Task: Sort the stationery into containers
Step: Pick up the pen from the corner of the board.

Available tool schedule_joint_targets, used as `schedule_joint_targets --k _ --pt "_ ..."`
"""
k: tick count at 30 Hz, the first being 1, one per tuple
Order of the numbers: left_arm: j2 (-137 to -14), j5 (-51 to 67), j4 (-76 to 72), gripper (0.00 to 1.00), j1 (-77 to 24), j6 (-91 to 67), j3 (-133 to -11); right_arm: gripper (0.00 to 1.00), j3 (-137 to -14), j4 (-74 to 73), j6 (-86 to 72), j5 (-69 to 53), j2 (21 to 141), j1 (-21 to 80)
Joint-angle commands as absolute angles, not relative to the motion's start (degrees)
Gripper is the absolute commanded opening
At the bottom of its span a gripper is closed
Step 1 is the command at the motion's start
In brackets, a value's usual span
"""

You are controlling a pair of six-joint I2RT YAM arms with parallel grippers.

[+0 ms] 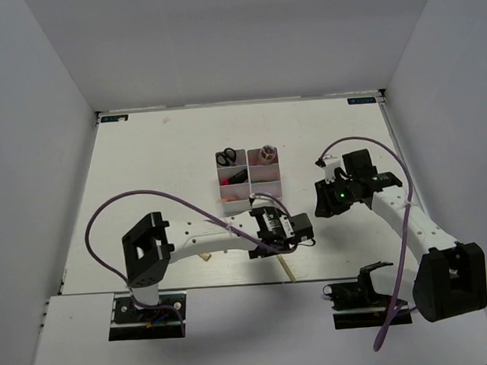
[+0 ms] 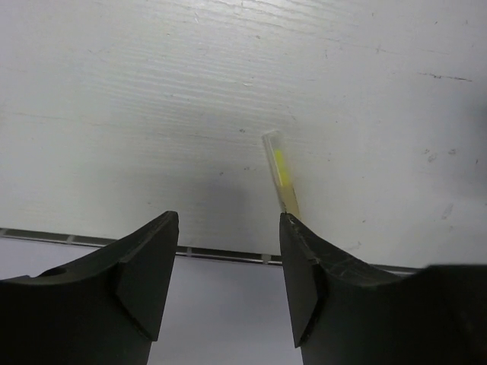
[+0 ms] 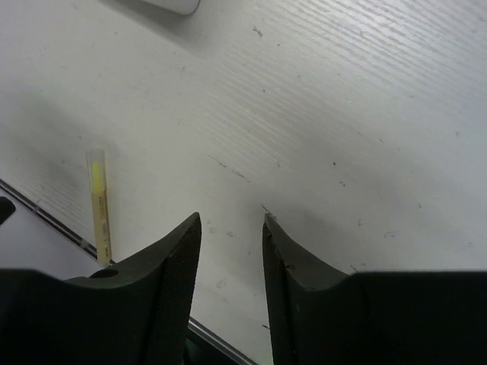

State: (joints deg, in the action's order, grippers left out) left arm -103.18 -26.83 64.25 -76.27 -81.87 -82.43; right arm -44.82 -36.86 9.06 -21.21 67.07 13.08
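Near tan pencil [image 2: 280, 169], L end effector [image 2: 228, 222] & R end effector [image 3: 231, 220] both spread apart, empty.

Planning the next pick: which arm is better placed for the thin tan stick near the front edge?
Probably left. The left gripper, open, hangs just beside the stick; the right gripper, also open, sits farther away.

White bins [image 1: 249, 185]; black scissors [image 1: 225, 158]; pink marker [image 1: 266, 154]; tan pencil [image 2: 280, 173], yellow-striped; white table [image 1: 143, 155]; purple cables [image 1: 145, 192].
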Motion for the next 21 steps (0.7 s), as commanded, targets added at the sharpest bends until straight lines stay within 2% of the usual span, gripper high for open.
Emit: schedule_joint_targets --k 1,9,21 --pt "-104.8 -28.3 67.1 0.66 -77.1 -88.3 -85.7 0.42 -46.4 -33.9 6.8 -18.1 64.4 12.7" --pt "-110.2 -26.5 61.9 0.54 -77.2 -91.2 -85.9 0.39 -45.7 -32.3 5.3 -15.3 61.9 11.7" --pt "-115.0 -23.9 57.4 0.54 -75.7 -91.9 -87.1 0.39 -45.4 -32.1 4.7 -16.6 60.9 10.0"
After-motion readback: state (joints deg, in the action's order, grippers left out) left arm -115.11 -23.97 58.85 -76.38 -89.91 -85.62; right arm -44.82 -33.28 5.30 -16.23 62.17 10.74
